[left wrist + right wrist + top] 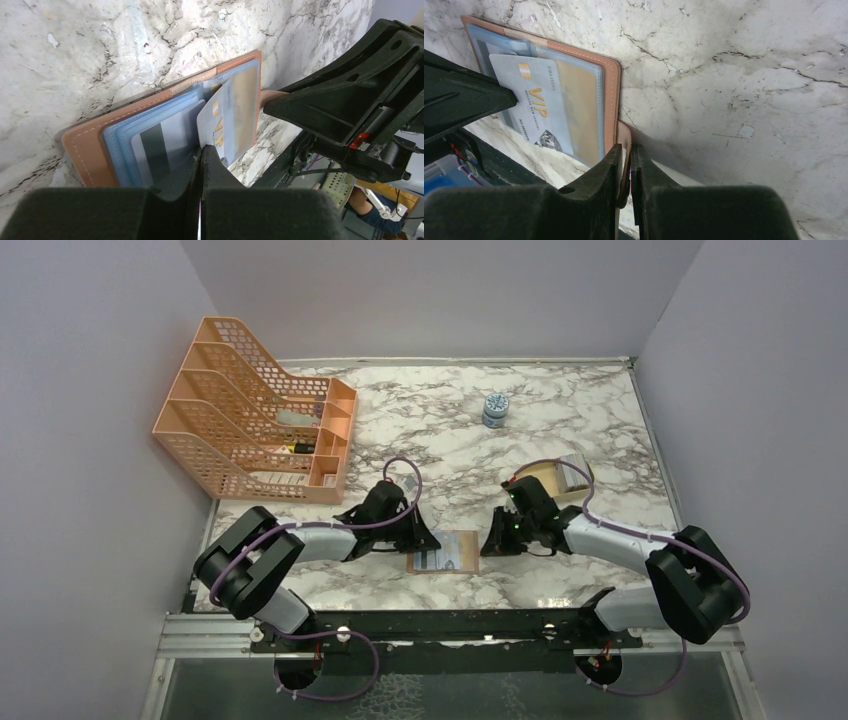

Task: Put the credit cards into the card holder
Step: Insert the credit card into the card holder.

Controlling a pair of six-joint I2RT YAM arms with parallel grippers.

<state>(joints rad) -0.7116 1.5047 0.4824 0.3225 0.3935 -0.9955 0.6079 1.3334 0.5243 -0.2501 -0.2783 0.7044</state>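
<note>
Holder [445, 552] lies open on the desk [580, 430], between the two arms and near their bases. Left end effector [201, 159] is closed and looks pinched on the middle of the VIP card's left edge. The card is tilted and overlaps the right-hand sleeve [250, 85]; can't tell if it's inside. Right end effector [625, 162] is nearly closed with the strap [624, 142] between its fingers, pinning that side of the holder. Grey card [159, 145] sits in a left sleeve. Tan backing [581, 107] shows through the right sleeve.

Risks, as judged:
- The VIP card is skewed to the slot, so a push could catch a corner on the sleeve edge, buckling the plastic or bending the card.
- An edge-only pinch is weak, so the card may pivot or slip out.
- If the strap slides free, the holder could skate on the marble or fold shut.
- The end effectors sit close together, so a collision is possible if either swings in.
</note>
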